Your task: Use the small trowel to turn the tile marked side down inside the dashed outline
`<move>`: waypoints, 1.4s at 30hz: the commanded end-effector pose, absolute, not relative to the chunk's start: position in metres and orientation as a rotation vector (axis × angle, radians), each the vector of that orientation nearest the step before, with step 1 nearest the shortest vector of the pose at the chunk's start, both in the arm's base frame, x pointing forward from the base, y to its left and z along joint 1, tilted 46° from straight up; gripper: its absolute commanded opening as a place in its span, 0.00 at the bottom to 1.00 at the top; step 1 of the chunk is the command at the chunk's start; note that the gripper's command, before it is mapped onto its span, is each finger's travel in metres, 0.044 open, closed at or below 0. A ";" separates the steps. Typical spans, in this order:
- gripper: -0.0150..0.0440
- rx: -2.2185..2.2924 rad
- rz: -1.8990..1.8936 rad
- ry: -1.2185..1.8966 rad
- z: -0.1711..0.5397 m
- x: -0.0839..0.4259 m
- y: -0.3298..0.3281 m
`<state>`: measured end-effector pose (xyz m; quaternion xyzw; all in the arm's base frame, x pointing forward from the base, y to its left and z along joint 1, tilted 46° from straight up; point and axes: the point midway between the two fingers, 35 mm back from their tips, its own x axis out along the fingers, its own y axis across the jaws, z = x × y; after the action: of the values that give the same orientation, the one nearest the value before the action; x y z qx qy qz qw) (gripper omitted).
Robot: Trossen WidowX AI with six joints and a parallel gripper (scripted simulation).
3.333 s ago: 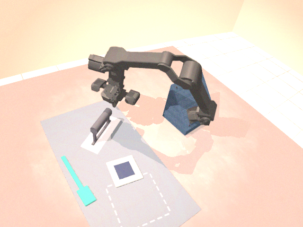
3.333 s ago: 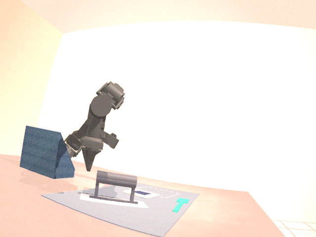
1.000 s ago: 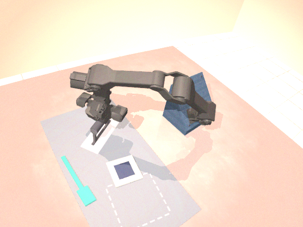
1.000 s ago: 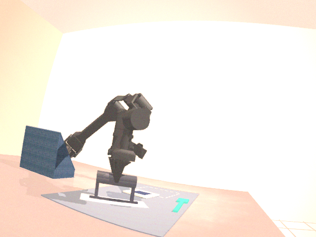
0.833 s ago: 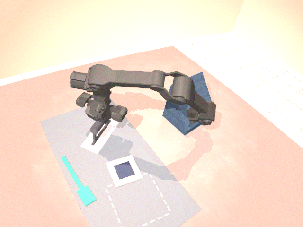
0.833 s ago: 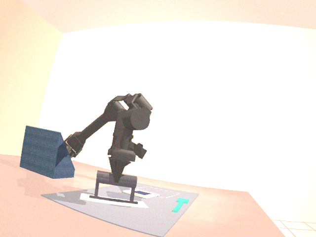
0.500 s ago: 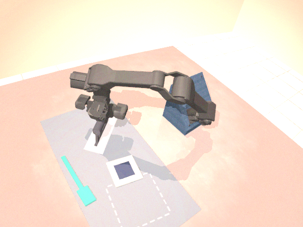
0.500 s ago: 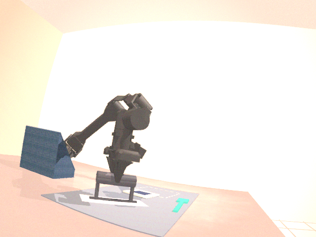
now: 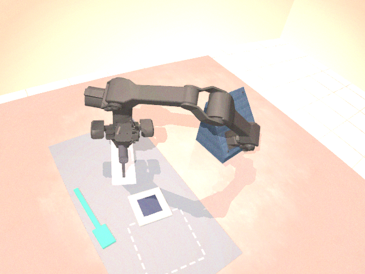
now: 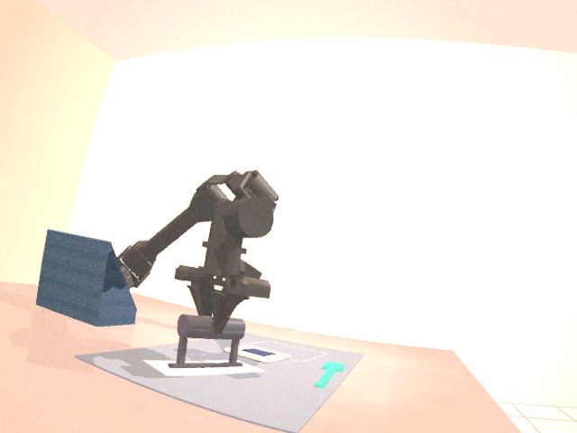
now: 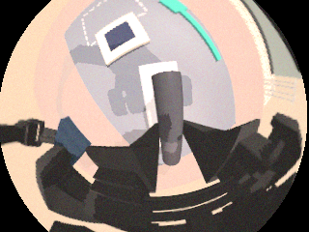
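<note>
The trowel has a dark cylindrical handle (image 9: pixel 123 154) (image 10: pixel 193 327) (image 11: pixel 167 92) on two posts above a flat white blade (image 9: pixel 129 178) (image 10: pixel 181 370). My gripper (image 9: pixel 122 145) (image 10: pixel 219 324) (image 11: pixel 170 125) points down and is shut on the handle. The blade is low over the mat or on it; I cannot tell which. The white tile (image 9: pixel 149 205) (image 10: pixel 258 353) (image 11: pixel 121 36) lies flat with its dark marked square up. It is mostly outside the dashed outline (image 9: pixel 132 224), overlapping its near edge. The trowel and tile are apart.
A teal flat-bladed tool (image 9: pixel 104 234) (image 10: pixel 332 368) (image 11: pixel 195 30) lies near one long edge of the grey mat (image 9: pixel 76 159) (image 10: pixel 261 400). A blue wedge-shaped block (image 9: pixel 212 144) (image 10: pixel 69 274) (image 11: pixel 70 137) stands off the mat by the arm's base.
</note>
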<state>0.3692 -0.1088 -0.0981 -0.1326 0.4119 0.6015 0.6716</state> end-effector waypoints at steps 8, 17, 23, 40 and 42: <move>0.71 -0.320 1.367 0.907 -0.098 0.370 -0.109; 0.71 -0.320 1.367 0.907 -0.098 0.370 -0.109; 0.71 -0.320 1.367 0.907 -0.098 0.370 -0.109; 0.76 -0.320 1.350 0.906 -0.058 0.371 -0.148; 0.76 -0.306 1.330 0.924 -0.058 0.371 -0.148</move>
<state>0.3704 -0.1445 -0.0602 -0.1395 0.4036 0.6011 0.6755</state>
